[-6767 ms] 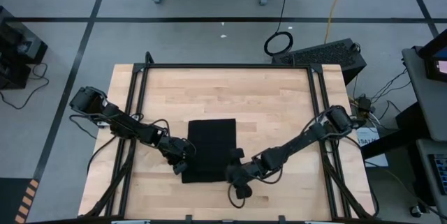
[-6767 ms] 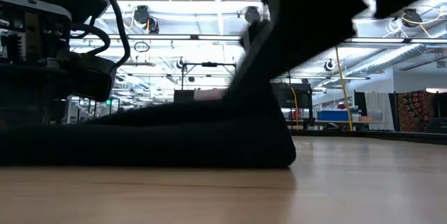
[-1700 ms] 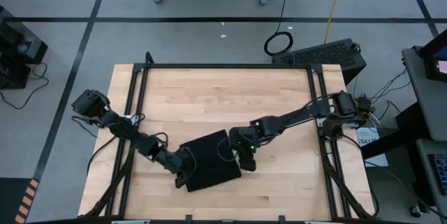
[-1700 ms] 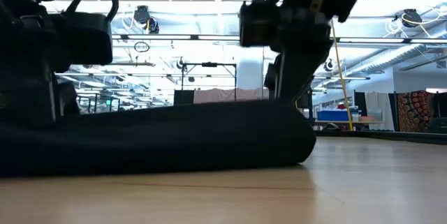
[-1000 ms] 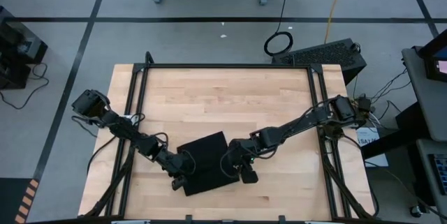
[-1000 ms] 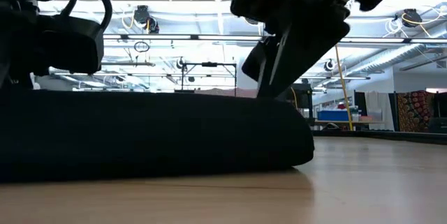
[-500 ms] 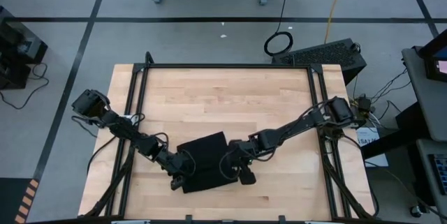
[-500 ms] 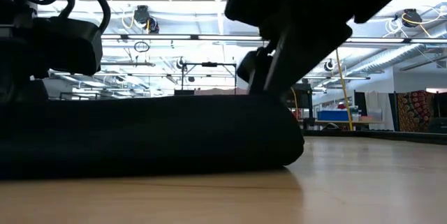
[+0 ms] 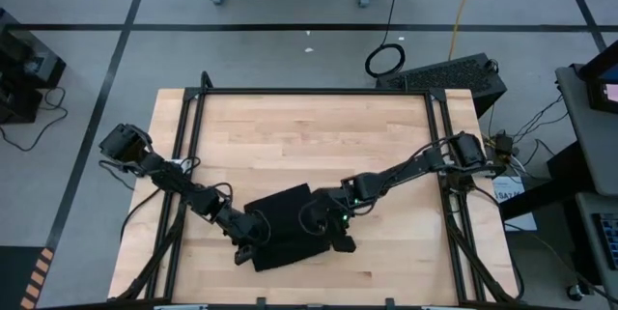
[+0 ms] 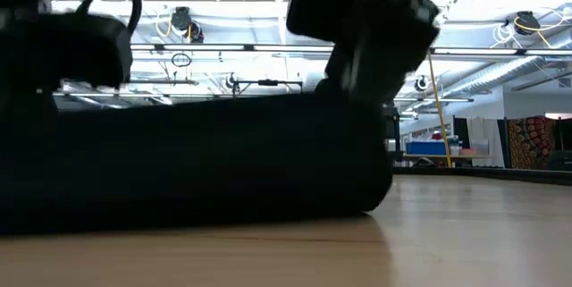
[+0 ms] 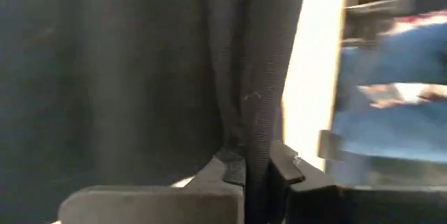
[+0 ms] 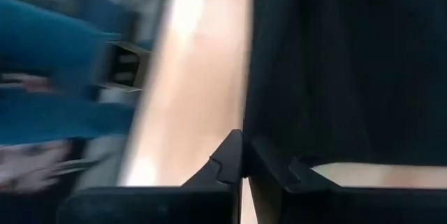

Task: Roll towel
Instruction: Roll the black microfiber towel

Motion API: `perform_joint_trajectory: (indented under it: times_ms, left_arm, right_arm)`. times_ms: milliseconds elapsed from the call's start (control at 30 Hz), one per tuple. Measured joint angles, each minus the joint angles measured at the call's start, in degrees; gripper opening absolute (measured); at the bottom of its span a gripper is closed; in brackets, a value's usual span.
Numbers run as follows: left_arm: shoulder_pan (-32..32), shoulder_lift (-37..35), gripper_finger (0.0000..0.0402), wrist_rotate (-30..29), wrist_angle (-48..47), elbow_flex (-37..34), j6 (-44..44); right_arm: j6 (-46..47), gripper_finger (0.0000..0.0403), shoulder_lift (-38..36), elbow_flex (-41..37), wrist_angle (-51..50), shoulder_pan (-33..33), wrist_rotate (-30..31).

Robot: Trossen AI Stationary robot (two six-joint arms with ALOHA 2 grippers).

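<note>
High view: the black towel (image 9: 288, 228) lay as a compact, skewed bundle near the counter's (image 9: 309, 136) front edge.
Change: since half a second earlier it looked much the same, with no clear advance in the roll.
Left tool (image 11: 255, 172): pinched shut on a towel fold at the bundle's left end.
Right tool (image 12: 244, 155): closed on the towel's right edge.
Containers: none visible.

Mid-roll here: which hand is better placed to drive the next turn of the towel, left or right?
Neither alone. The left hand is pinched on the towel at its left end, and the right hand is pinched on its right end, so both look equally placed to roll it together.
</note>
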Motion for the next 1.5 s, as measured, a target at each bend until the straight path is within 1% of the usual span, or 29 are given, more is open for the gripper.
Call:
perform_joint_trajectory:
  times_ms: [100, 200, 333, 400, 500, 567, 700, 800, 900, 967, 1067, 1200, 1267, 1333, 1400, 1433, 1500]
  left_arm:
    - [0.0, -0.2, 0.0013, 3.6, 5.2, 0.1, 0.0]
    - [-0.1, -0.2, 0.0013, 4.7, 8.2, 0.1, 1.6]
    - [-0.2, -0.2, 0.0013, 4.4, 4.3, 0.1, 4.9]
    - [-0.2, -0.1, 0.0012, 3.8, 2.1, 0.0, 6.0]
    - [-0.2, -0.1, 0.0012, 3.2, 1.9, -0.9, 6.3]
    - [-0.2, -0.1, 0.0012, 2.7, 1.7, -1.9, 5.3]
    - [-0.2, -0.1, 0.0011, 2.1, 1.5, -3.4, 1.6]
    - [-0.2, -0.1, 0.0011, 1.0, 1.5, -3.5, 1.5]
    - [-0.3, -0.1, 0.0011, 0.0, 1.0, -3.5, 1.5]
    - [-0.3, -0.1, 0.0011, -0.3, 1.0, -3.5, 1.5]
    - [-0.3, -0.1, 0.0011, -0.5, 0.8, -3.5, 1.5]
    - [-0.3, -0.1, 0.0011, -0.7, 0.7, -3.5, 1.5]
    - [-0.2, -0.1, 0.0011, -0.8, 0.7, -3.5, 1.5]
    - [-0.2, -0.1, 0.0011, -0.9, 0.8, -3.5, 1.5]
    - [-0.2, -0.1, 0.0011, -0.9, 0.8, -3.5, 1.4]
    - [-0.2, -0.1, 0.0011, -0.9, 0.8, -3.5, 1.4]
    - [-0.2, -0.1, 0.0011, -0.9, 0.8, -3.5, 1.4]
  right_arm:
    - [2.7, 0.0003, -0.9, 0.1, 0.5, -1.5, -8.5]
    - [4.2, 0.0003, -0.5, 0.1, 1.0, -2.9, -14.8]
    - [6.0, 0.0002, 2.1, 0.1, 3.7, -5.7, -21.3]
    - [9.3, 0.0001, 4.1, 0.1, 4.7, -7.3, -22.8]
    - [12.8, 0.0002, 6.6, 0.0, 5.6, -9.0, -22.8]
    - [13.9, 0.0004, 7.7, 0.0, 6.9, -9.7, -21.6]
    - [15.0, 0.0007, 7.9, 0.0, 6.8, -10.3, -13.8]
    - [15.1, 0.0008, 7.9, 0.0, 6.6, -10.4, -8.2]
    - [14.3, 0.0017, 7.5, 0.0, 6.5, -10.3, -5.2]
    - [12.3, 0.0035, 6.0, -0.1, 5.8, -10.3, -5.0]
    - [6.1, 0.0079, 2.4, 0.0, 2.4, -10.3, -4.4]
    - [-7.9, 0.0150, -1.6, 0.0, -5.2, -9.3, 1.6]
    - [-13.2, 0.0181, -2.9, 0.0, -5.4, -7.9, 4.9]
    - [-14.7, 0.0206, -3.0, 0.0, -2.5, -6.7, 6.6]
    - [-13.3, 0.0221, -2.1, 0.0, 1.5, -5.9, 6.7]
    - [-11.8, 0.0225, -1.3, 0.0, 3.9, -5.8, 7.3]
    - [-9.7, 0.0226, 0.1, 0.1, 4.9, -5.7, 9.8]
